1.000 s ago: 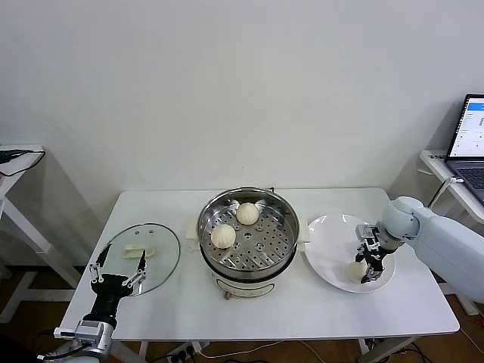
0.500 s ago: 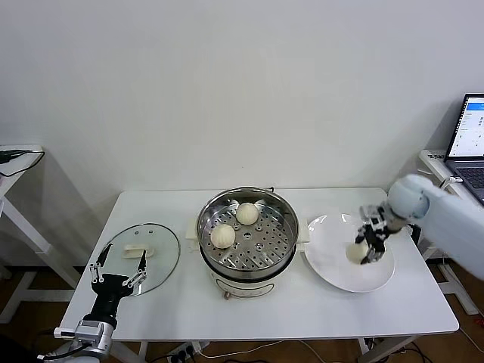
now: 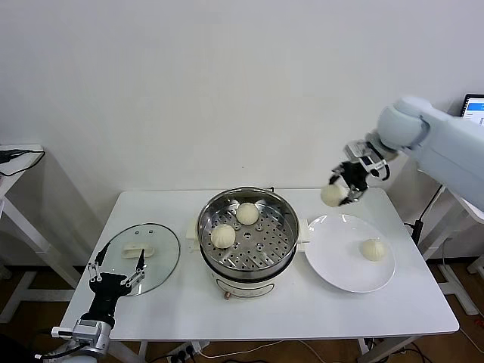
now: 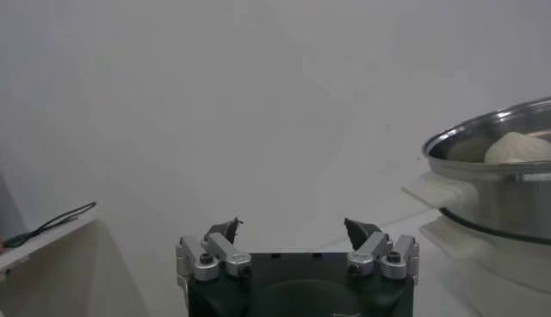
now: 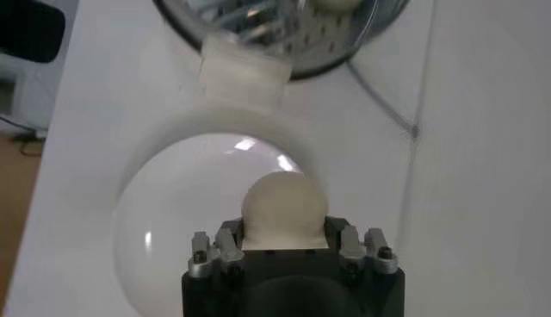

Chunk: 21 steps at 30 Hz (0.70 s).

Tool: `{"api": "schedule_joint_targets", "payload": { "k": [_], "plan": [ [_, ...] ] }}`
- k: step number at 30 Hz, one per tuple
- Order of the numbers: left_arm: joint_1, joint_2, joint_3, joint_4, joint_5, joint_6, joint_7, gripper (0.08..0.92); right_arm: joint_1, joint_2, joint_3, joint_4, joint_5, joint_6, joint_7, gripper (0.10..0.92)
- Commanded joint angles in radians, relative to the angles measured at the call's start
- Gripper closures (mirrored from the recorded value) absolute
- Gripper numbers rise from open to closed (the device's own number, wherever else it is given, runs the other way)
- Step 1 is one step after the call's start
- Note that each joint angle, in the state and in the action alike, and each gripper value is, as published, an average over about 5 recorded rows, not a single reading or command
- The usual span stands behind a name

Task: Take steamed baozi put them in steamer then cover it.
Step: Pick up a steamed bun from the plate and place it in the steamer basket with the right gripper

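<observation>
Baozi number three (image 3: 331, 194) rides clamped between the jaws of the right gripper (image 3: 349, 181), held in the air above the table's far right side, over the rim of the white plate (image 3: 333, 265) and just right of the steamer (image 3: 246, 234). The step in hand appears to be the carry. The next move calls for a swing leftward over the perforated tray, then a lowering onto a bare patch beside the two buns (image 3: 222, 236) already inside. One last bun (image 3: 371, 249) lies on the plate. The cover (image 3: 155, 249) rests flat on the table left of the pot. The left gripper (image 3: 117, 275) waits with jaws spread wide at the cover's near edge.
</observation>
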Motion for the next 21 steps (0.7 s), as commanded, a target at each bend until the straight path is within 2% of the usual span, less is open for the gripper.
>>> {"api": "schedule_joint_targets", "payload": {
  "k": [1, 11, 21],
  "plan": [
    [-0.002, 0.001, -0.003, 0.002, -0.002, 0.000, 0.002, 0.177, 0.152, 0.177, -0.121, 0.074, -0.081, 0.347, 0.049, 0.384],
    [-0.009, 0.003, -0.014, 0.015, -0.008, 0.001, 0.004, 0.177, 0.097, 0.279, -0.179, 0.150, -0.207, 0.485, 0.150, 0.381],
    [-0.016, 0.003, -0.020, 0.028, -0.011, 0.001, 0.005, 0.177, 0.060, 0.301, -0.212, 0.198, -0.264, 0.566, 0.182, 0.381]
  ]
}}
